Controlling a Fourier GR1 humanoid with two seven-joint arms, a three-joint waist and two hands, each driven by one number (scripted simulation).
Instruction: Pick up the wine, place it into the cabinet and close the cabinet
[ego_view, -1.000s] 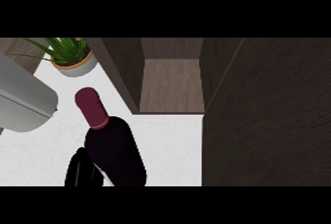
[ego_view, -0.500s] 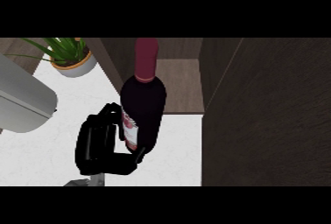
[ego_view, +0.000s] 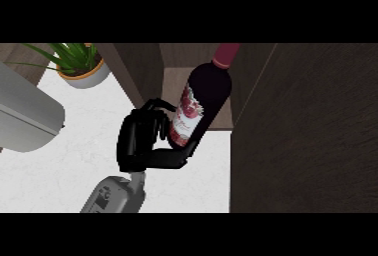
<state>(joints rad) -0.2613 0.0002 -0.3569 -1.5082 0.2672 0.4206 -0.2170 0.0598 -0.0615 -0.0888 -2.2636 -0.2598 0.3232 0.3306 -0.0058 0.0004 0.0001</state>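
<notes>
The wine bottle (ego_view: 205, 95) is dark with a maroon neck and a red and white label. It is held tilted in the air, its neck pointing into the open cabinet compartment (ego_view: 176, 80) at the top centre. My left hand (ego_view: 140, 142) is shut on the bottle's lower half from the left, fingers over it and thumb under its base. The cabinet's dark door (ego_view: 310, 130) stands open and fills the right side. My right hand does not show.
A potted green plant (ego_view: 80, 67) stands on the white counter (ego_view: 66, 175) at the top left. A large grey rounded body (ego_view: 26, 117) sits at the left edge. A brown cabinet side panel (ego_view: 136, 70) borders the opening on the left.
The bottle has risen and moved right, and its neck now reaches into the cabinet opening. My left hand and forearm have come further up into view with it.
</notes>
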